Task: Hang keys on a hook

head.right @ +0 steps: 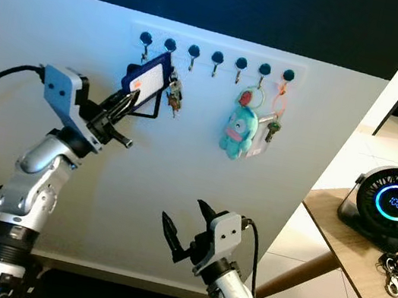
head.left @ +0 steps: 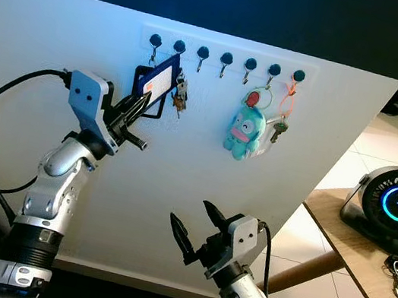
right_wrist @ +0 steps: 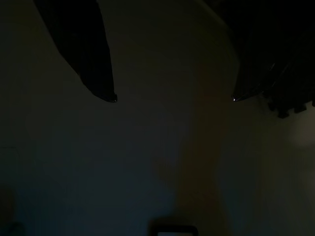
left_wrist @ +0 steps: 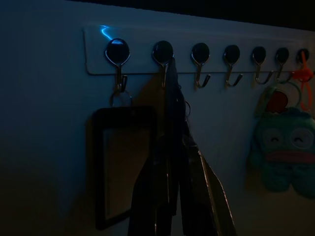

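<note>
Left gripper: raised at the hook rail, fingers pinched on the blue-tagged key set | Keys: ring not yet looped at the second hook | Progress: judged not yet done, hanging and release left | Right gripper: held low, fingers spread wide, empty

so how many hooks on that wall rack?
7, in one row along the white rack: hooks. None looks hidden.
</note>
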`<state>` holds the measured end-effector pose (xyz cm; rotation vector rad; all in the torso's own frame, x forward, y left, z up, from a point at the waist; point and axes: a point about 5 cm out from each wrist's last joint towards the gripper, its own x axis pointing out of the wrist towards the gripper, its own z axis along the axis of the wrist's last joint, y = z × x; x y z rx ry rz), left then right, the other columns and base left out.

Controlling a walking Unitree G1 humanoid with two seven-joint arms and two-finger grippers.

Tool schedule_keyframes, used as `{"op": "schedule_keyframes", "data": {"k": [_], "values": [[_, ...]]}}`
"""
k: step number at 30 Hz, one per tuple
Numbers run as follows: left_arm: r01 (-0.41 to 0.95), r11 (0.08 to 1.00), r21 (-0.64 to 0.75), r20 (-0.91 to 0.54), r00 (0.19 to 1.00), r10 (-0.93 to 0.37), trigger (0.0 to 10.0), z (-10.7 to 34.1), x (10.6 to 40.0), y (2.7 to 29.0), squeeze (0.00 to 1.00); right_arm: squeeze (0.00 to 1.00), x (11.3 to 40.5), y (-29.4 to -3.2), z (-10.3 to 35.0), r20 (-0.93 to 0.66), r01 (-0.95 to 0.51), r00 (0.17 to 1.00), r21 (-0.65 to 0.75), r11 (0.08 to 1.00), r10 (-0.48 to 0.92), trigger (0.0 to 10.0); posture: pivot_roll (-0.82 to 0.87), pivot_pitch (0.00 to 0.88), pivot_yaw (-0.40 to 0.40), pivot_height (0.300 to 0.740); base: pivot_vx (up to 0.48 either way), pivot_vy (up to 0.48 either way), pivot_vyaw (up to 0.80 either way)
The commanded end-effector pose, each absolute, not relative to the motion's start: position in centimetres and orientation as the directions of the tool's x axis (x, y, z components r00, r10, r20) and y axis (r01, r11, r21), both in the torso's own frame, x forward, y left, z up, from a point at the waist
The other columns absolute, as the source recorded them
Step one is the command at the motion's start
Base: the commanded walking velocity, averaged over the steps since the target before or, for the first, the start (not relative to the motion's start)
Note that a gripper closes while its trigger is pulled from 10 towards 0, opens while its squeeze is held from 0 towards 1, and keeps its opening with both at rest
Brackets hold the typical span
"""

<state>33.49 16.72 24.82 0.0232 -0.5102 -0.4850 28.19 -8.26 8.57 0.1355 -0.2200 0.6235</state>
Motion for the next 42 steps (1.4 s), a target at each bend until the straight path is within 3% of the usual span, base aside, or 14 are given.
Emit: {"op": "schedule_keyframes", "data": {"k": [1,42], "values": [[0.406,0.901,0.152,0.467,0.774,-0.427,10.0,24.9,33.3,17.6,0.0,0.0,28.2,-8.4,8.4,0.23,-0.591,0.792,0.061,0.804,0.565,10.0,0.1,0.061,-0.065,0.74,0.0,0.0,0.0],[0.552,0.822,0.14,0.52,0.666,-0.535,10.0,26.7,32.6,14.8,0.0,0.0,28.2,-8.2,8.4,0.232,-0.593,0.791,0.066,0.803,0.566,10.0,0.11,0.054,-0.06,0.74,0.0,0.0,0.0]]}}
